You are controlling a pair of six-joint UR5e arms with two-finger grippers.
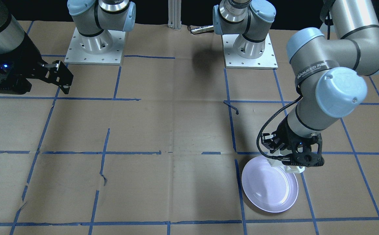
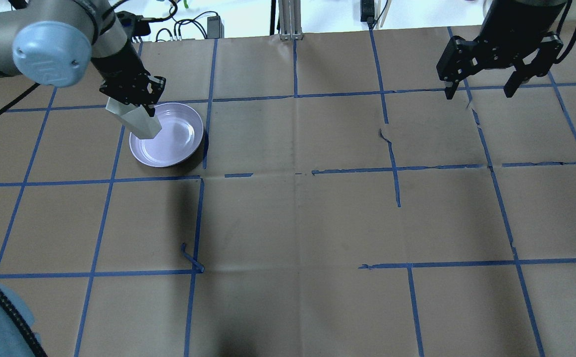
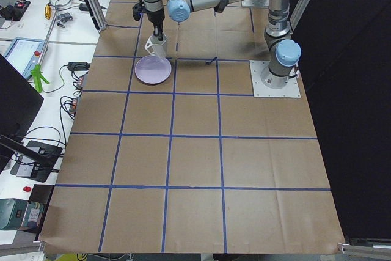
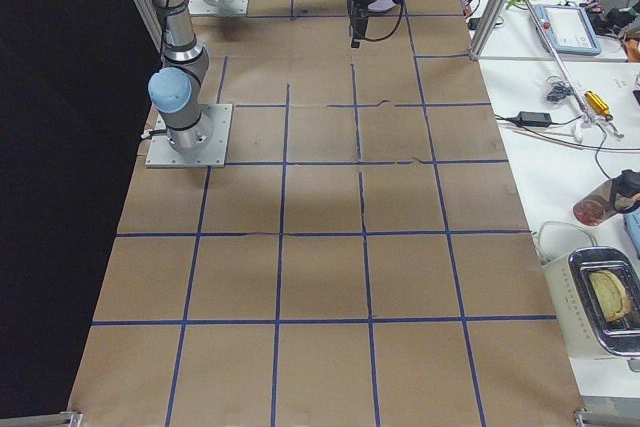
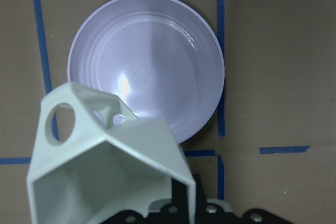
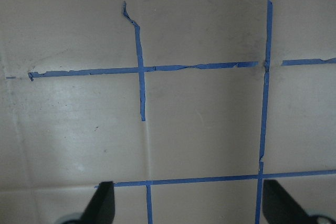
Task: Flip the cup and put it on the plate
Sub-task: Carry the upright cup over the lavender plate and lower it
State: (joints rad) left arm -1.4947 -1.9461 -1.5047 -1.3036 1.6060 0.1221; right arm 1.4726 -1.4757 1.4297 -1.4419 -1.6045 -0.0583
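- The small white faceted mug with an angular open handle (image 2: 138, 120) is in the left gripper (image 2: 130, 101), whose black fingers are closed on the mug's wall near its rim.
- The mug hangs tilted. In the left wrist view its open mouth faces the camera, so the hollow inside (image 5: 105, 171) shows, and the handle sticks out on the upper left side.
- The round, shallow, glossy pale lavender plate (image 2: 186, 144) lies flat on the brown paper table cover marked with a blue tape grid (image 2: 293, 223), towards the robot's left.
- Seen from overhead, the mug overlaps the plate's left rim, with its lower end over the plate's inside (I cannot tell whether it touches the plate).
- From the front-facing camera only a sliver of the mug (image 1: 296, 169) shows below the left gripper (image 1: 290, 158), at the plate's (image 1: 267, 195) upper right edge.
- The right gripper (image 2: 479, 93) hangs over bare paper well apart from the plate, on the robot's right. Its two fingers (image 6: 103, 203) are spread wide and hold nothing.
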